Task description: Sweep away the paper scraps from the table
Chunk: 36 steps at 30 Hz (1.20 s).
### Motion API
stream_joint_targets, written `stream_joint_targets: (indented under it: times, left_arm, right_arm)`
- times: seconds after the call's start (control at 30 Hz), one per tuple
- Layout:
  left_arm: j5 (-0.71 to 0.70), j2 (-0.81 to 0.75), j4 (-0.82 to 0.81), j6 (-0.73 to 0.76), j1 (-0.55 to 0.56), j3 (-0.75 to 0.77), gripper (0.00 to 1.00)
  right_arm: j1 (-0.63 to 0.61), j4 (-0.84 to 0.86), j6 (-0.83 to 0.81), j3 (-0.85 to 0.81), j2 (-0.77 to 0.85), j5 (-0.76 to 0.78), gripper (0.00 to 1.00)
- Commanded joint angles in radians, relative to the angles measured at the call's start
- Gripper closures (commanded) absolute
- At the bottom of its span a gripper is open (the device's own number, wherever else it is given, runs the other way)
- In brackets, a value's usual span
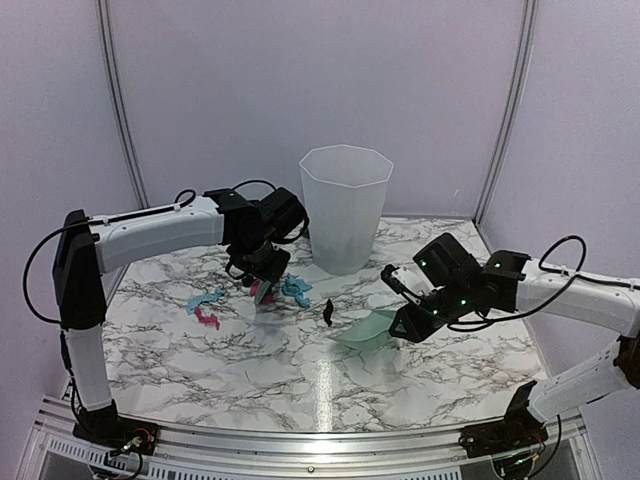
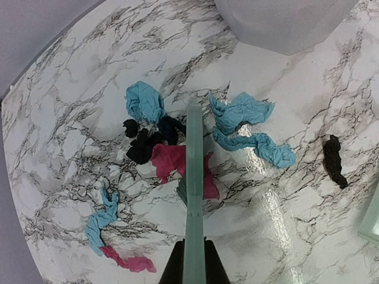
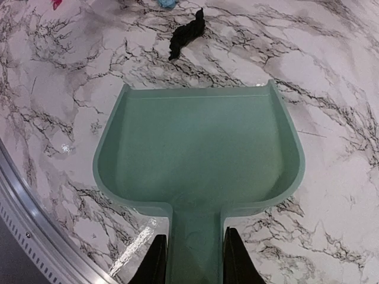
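The left arm reaches to the far centre of the table point(image 1: 250, 370), its left gripper point(image 1: 262, 268) clamped on the brush point(image 2: 193, 195), which is set down among the paper scraps point(image 2: 243, 112). The right gripper point(image 3: 194, 251) holds the handle of the dustpan point(image 3: 201, 148), which is held tilted and empty at right, with one black scrap point(image 3: 186, 35) just beyond its lip. What is in the bin point(image 1: 345, 205) behind cannot be told.

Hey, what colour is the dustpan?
The dustpan is pale mint green, best seen in the right wrist view.
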<state>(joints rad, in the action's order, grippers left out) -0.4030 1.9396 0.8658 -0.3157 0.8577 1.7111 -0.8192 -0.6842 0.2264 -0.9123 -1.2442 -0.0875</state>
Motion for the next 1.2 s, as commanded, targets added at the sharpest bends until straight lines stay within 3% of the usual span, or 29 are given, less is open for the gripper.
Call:
stream_joint_targets:
  times: [0.0,0.43,0.8,1.17]
  left_arm:
    - [0.080,0.046,0.024,0.083,-0.018,0.063,1.00]
    - [0.225,0.091,0.045,0.212,-0.017,0.103,1.00]
    - [0.375,0.071,0.055,0.228,-0.013,0.076,1.00]
    - [0.379,-0.018,0.047,0.128,0.021,-0.015,1.00]
  right_arm:
    - [-0.008,0.073,-0.129,-0.051,-0.051,0.028,1.00]
    - [-0.006,0.195,-0.400,-0.056,-0.212,-0.004,1.00]
    - [0.008,0.319,-0.474,-0.052,-0.310,-0.021,1.00]
    - [0.012,0.356,-0.469,-0.064,-0.351,-0.040,1.00]
